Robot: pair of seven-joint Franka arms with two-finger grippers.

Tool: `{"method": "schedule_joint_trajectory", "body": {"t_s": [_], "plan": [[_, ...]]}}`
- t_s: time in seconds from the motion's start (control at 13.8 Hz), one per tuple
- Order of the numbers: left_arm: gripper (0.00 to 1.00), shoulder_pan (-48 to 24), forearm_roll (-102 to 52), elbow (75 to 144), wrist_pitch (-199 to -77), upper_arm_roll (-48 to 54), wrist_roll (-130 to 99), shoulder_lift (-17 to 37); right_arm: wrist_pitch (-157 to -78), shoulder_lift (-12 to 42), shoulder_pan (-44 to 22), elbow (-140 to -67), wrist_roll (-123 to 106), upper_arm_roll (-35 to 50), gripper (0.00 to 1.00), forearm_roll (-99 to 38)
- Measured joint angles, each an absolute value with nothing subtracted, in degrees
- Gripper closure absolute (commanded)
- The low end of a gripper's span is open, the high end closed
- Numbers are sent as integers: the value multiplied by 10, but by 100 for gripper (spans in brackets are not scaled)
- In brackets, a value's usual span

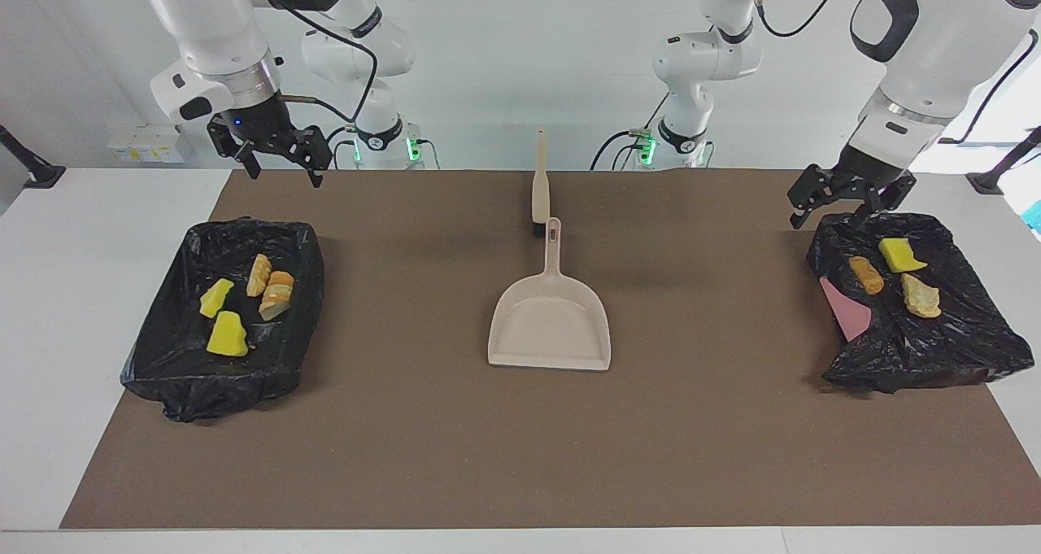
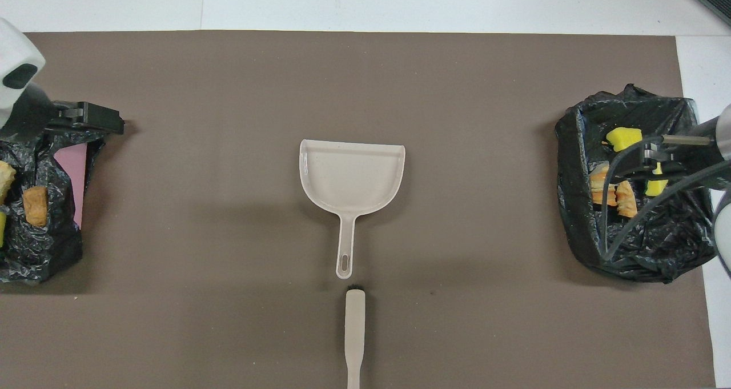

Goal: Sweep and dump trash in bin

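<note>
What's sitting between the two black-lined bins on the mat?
The beige dustpan lies midway between the bins, pan empty, with the brush at its handle end, nearer the robots. Otherwise bare mat, clearest in the facing view.

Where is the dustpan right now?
The dustpan lies empty in the middle of the brown mat, between the two black-lined bins, with the brush just nearer the robots.

From my remote seat, the brown mat [image 1: 407,424] lies bare across the lower part of the facing view and in wide strips either side of centre. In the middle stand only the beige dustpan [image 1: 550,322] and, just above it, the brush [image 1: 540,188]. At the frame's left and right edges, two black-lined bins [image 1: 175,367] [image 1: 960,355] hold the trash [image 1: 228,336]; the right gripper [image 1: 280,157] and left gripper [image 1: 846,204] hang above their upper rims.
</note>
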State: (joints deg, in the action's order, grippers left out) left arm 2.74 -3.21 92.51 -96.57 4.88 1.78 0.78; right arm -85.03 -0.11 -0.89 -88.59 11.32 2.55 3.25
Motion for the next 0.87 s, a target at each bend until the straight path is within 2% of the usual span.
{"method": "schedule_joint_trajectory", "body": {"t_s": [0.36,0.87], "plan": [[0,36,-22,917,-926,47,59,-17,-850,-1,-9,-886,113,26,0,32],[0,36,5,914,-890,53,73,-19,-850,-1,-5,-886,113,26,0,33]]}}
